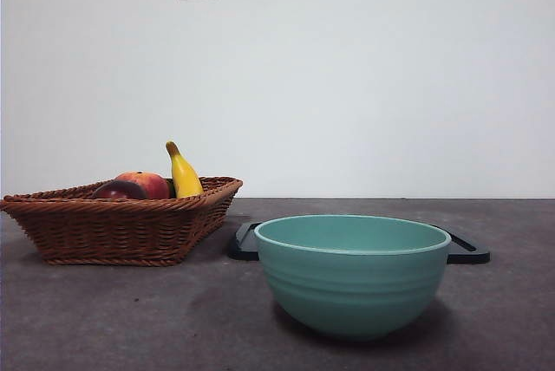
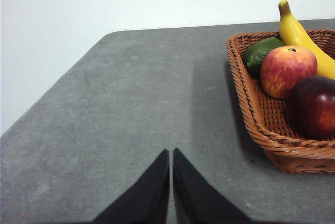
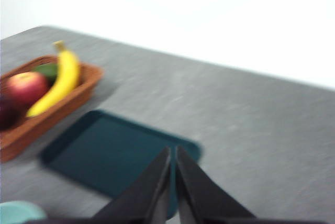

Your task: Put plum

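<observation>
Left wrist view: my left gripper (image 2: 171,153) is clenched empty; I should open wide, then straddle the plum (image 2: 314,106) in the wicker basket (image 2: 251,103).

We note the plum (image 2: 315,106): round, glossy, dark maroon, intact. It sits in the wicker basket (image 2: 261,124) near one corner, touching the red-orange fruit (image 2: 288,69); from the front only its top shows
</observation>
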`<state>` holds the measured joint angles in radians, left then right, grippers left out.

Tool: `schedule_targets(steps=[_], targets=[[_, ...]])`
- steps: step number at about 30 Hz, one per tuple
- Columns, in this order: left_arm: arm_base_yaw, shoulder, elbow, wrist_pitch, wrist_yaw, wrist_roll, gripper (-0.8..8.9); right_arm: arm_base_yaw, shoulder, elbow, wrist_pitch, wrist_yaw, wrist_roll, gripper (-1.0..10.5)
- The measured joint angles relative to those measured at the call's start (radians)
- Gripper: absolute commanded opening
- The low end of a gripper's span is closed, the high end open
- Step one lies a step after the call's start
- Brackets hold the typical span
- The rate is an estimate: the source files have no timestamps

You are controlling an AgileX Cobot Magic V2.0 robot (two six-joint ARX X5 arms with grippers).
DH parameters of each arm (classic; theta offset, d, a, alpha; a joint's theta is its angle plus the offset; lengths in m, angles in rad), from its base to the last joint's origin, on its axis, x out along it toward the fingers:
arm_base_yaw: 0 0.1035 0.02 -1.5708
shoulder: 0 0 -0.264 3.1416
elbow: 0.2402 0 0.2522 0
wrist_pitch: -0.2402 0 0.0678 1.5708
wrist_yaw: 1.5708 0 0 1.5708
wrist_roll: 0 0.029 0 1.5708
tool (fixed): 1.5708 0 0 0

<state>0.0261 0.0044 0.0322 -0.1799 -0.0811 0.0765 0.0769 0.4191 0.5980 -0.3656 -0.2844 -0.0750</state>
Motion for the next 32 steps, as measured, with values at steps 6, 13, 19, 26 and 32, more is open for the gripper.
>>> schedule_targets(steps=[6, 13, 19, 26, 32], targets=[[0.0, 0.0, 0.0, 0.0, 0.0, 0.0, 0.08, -0.12, -0.167, -0.229, 0.227, 0.024, -0.026, 0.1], [0.0, 0.0, 0.0, 0.0, 0.0, 0.0, 0.08, -0.156, -0.299, -0.406, 0.304, 0.13, -0.03, 0.1], [0.0, 0.0, 0.0, 0.0, 0.0, 0.0, 0.08, -0.158, -0.36, -0.491, 0.308, 0.158, -0.033, 0.1], [0.0, 0.0, 0.0, 0.0, 0.0, 0.0, 0.08, -0.158, -0.398, -0.561, 0.312, 0.158, -0.033, 0.1], [0.0, 0.0, 0.0, 0.0, 0.0, 0.0, 0.08, -0.158, -0.414, -0.581, 0.292, 0.158, -0.033, 0.1]])
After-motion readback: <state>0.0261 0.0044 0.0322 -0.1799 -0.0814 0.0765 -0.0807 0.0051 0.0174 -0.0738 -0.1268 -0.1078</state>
